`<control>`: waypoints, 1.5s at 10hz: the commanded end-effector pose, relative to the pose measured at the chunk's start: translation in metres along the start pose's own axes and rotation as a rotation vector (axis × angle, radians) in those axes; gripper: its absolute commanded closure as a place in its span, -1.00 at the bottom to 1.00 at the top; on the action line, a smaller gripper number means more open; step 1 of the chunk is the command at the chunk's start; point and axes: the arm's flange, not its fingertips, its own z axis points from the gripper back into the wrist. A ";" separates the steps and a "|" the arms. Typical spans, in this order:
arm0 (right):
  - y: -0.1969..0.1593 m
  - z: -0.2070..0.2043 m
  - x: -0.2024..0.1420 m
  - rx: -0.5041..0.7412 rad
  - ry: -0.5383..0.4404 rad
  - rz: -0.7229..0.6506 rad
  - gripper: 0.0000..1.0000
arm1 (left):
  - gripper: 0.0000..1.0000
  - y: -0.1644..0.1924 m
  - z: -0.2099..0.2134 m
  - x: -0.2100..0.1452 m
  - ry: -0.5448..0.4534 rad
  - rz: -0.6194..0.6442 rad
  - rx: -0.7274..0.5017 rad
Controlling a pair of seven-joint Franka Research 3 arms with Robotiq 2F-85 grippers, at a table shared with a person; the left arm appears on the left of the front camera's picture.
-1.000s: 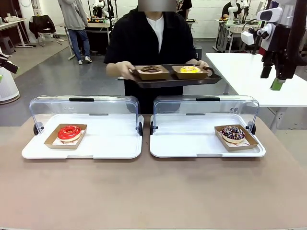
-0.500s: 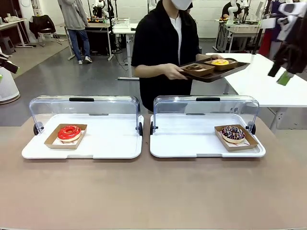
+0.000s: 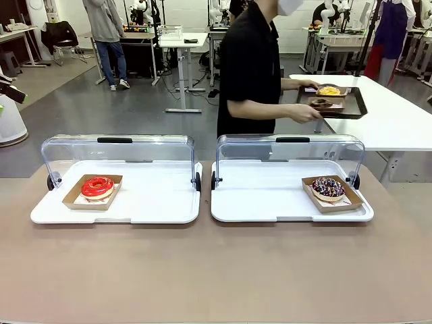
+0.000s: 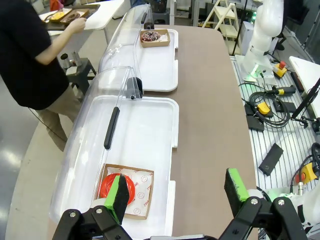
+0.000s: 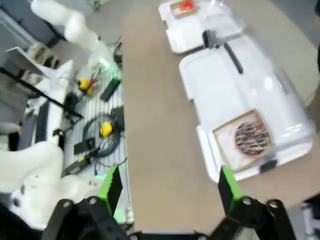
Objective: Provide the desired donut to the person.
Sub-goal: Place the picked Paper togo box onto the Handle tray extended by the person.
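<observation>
Two lidded white trays (image 3: 135,212), red-glazed donut (image 3: 98,186) at 9 o'clock, sprinkled chocolate donut (image 3: 329,188) at 3 o'clock, left gripper (image 4: 177,192) and right gripper (image 5: 167,187) both spread wide holding nothing, the person (image 3: 253,67) now turned side-on, their dark tray (image 3: 332,102) swung right.

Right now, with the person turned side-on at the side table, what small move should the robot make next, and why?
Probably none yet: hold both arms up and wait. The person stands side-on, setting a tray on the white table, and has shown no choice. The left gripper and right gripper are open, high above the red donut and the sprinkled donut, so either could go.
</observation>
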 end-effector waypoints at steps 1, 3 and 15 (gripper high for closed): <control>-0.002 0.010 -0.001 -0.131 -0.127 0.116 -1.00 | -1.00 -0.002 0.000 0.001 -0.005 -0.002 -0.002; -0.003 0.014 -0.003 -0.218 -0.184 0.139 -1.00 | -1.00 -0.002 0.000 0.001 -0.005 -0.002 -0.002; -0.013 0.025 -0.002 -0.216 -0.183 0.099 -1.00 | -1.00 -0.002 0.000 0.001 -0.005 -0.002 -0.002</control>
